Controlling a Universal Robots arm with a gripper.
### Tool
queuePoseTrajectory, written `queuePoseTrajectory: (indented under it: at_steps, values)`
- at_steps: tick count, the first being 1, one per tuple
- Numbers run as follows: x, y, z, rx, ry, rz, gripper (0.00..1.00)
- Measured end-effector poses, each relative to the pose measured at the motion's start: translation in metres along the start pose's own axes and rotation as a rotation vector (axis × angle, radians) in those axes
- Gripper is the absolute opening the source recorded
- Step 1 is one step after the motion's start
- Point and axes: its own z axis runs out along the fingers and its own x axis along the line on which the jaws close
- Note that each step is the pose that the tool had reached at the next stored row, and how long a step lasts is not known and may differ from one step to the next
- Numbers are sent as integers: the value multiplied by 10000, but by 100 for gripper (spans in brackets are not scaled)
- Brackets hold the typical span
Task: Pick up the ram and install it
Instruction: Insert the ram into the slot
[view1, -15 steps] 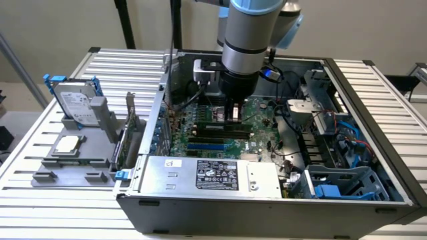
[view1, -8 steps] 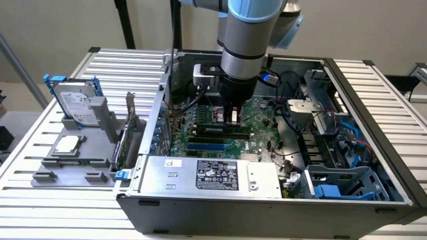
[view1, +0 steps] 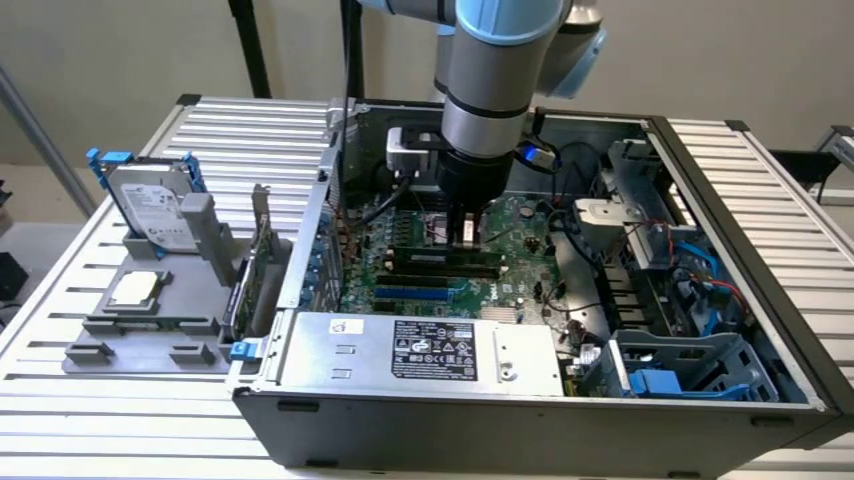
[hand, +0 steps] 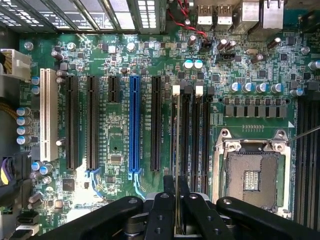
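My gripper (view1: 467, 238) reaches straight down into the open computer case (view1: 694, 180), over the black memory slots (view1: 441, 262) of the motherboard (view1: 514, 270). In the wrist view its two black fingers (hand: 167, 200) stand close together, shut on the ram (hand: 176, 145). The ram shows edge-on as a thin pale line running along the memory slot (hand: 186, 140) with the white end clip (hand: 176, 90). Whether the ram is seated in the slot or just above it I cannot tell.
Beside the memory slots lie the bare CPU socket (hand: 250, 175) and a blue slot (hand: 134, 125). A power supply (view1: 414, 350) fills the case front and cables (view1: 667, 270) crowd the exterior view's right. Outside, a grey stand (view1: 147, 320) holds a hard drive (view1: 154, 205) and an expansion card (view1: 254, 270).
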Motion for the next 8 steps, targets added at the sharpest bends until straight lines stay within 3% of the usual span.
queuePoseTrajectory:
  at_steps: [8]
  values:
    - [0,-1,17,-1,1,-1,14]
